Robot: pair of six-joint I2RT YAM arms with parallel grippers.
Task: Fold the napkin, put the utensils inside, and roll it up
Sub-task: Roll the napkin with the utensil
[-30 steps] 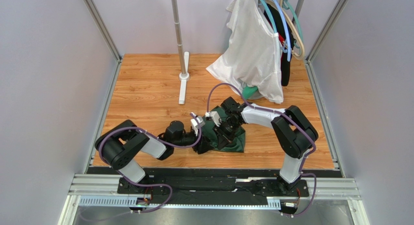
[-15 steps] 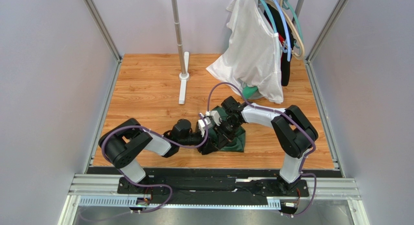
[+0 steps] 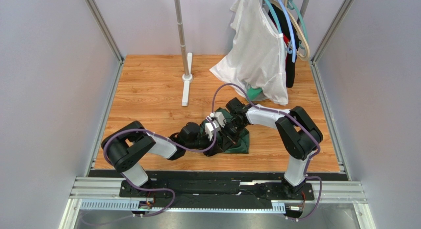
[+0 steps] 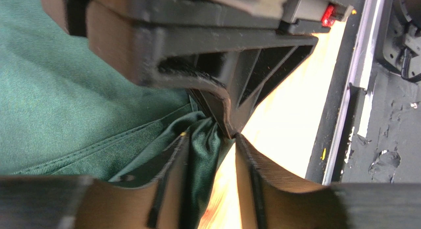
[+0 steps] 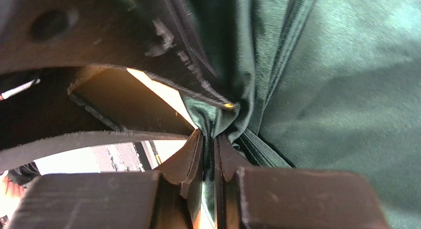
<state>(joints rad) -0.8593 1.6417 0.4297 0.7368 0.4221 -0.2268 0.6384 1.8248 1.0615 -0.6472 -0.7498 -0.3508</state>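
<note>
The napkin (image 3: pixel 239 143) is lying bunched at mid-table (image 3: pixel 148 91), with both grippers meeting over its left part. The right gripper (image 5: pixel 210 140) is clamping a gathered fold. The left gripper (image 4: pixel 217 140), its arm stretching in low from the left, is straddling the hem just beside it, and I cannot tell whether it is gripping.

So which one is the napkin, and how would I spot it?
Look at the wooden table, near the middle of its front half. The napkin is the dark green cloth bunched up low on the wood there. The white shirt and the brighter green cloth are farther back, under the hangers.
</note>
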